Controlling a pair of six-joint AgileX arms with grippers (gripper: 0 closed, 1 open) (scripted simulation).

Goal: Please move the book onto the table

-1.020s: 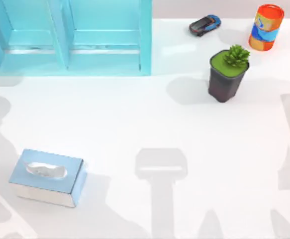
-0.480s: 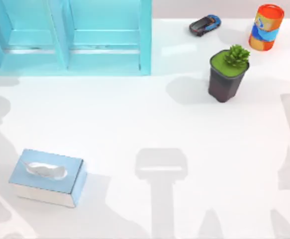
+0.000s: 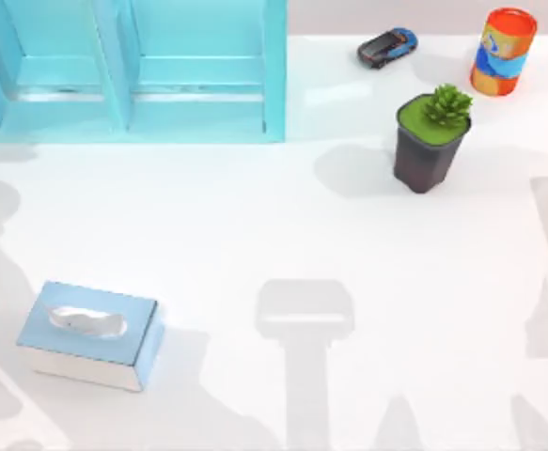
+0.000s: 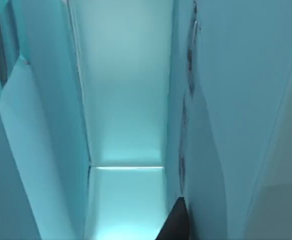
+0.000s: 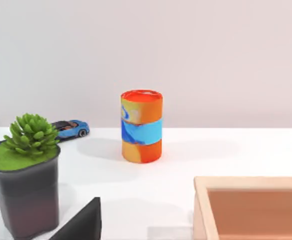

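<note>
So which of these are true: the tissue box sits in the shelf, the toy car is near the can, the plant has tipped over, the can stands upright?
1. The tissue box sits in the shelf unit. False: it rests on the table, near the left front.
2. The toy car is near the can. True, both at the far right.
3. The potted plant has tipped over. False: it stands upright.
4. The can stands upright. True.
</note>
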